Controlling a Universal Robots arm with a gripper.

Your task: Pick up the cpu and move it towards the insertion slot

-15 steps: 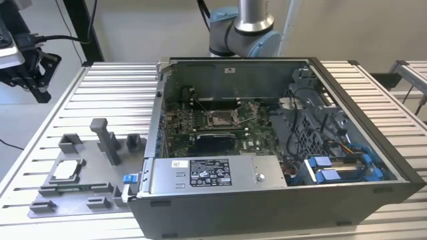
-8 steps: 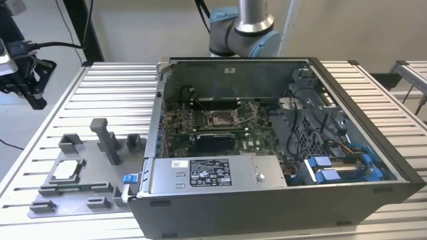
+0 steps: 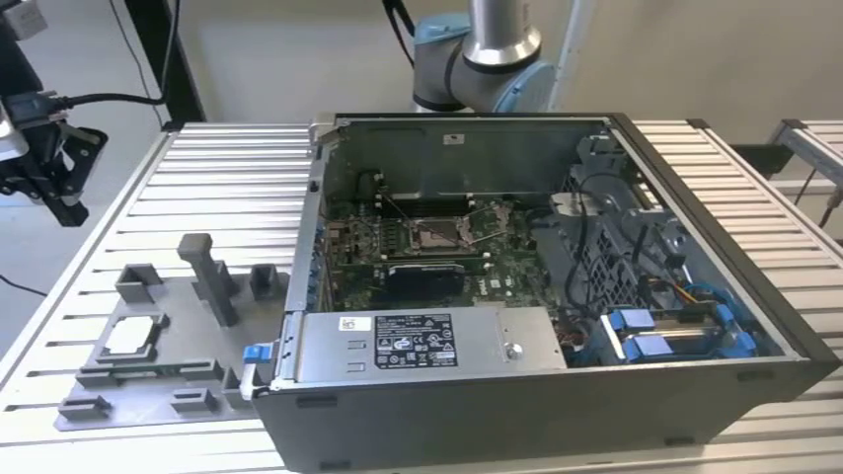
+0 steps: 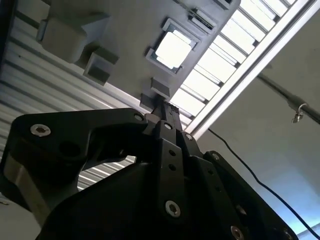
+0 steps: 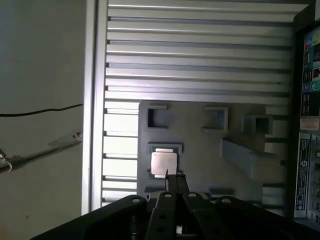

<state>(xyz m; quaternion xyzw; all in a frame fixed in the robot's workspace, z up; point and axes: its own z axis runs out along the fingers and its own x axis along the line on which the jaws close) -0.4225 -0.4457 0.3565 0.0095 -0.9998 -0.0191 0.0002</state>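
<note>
1. Step in hand: the approach for the pick. The cpu (image 3: 132,336) lies flat in a shallow recess of the grey tray (image 3: 138,390). The tray sits on the slatted table (image 3: 237,168), to the exterior view's left of the open computer case (image 3: 527,415).
2. The insertion slot (image 3: 435,232) sits on the green board inside the case, well apart from the cpu and with nothing in it.
3. The hand (image 3: 63,202) hangs high over the table's edge, beyond the tray's far end and clear of everything.
4. In both wrist views the hand (image 5: 172,181) (image 4: 162,107) points down toward the tray. In the first wrist view its tip lines up with one edge of the cpu (image 5: 164,163) rather than with the middle.
5. Hand state: the fingertips (image 5: 178,180) appear drawn together with no clear gap. The hand holds nothing and touches nothing.
6. Doing it well, as a judgement:
   - Centre the hand over the chip and square the jaws to two opposite edges.
   - Open the hand wider than the chip before it descends.
   - Grip lightly on the green rim, not on the silvery top.
   - Lift straight up so the chip clears the recess walls while staying level.
   - Keep clear of the tall tray post (image 3: 211,276) just beside it.
</note>
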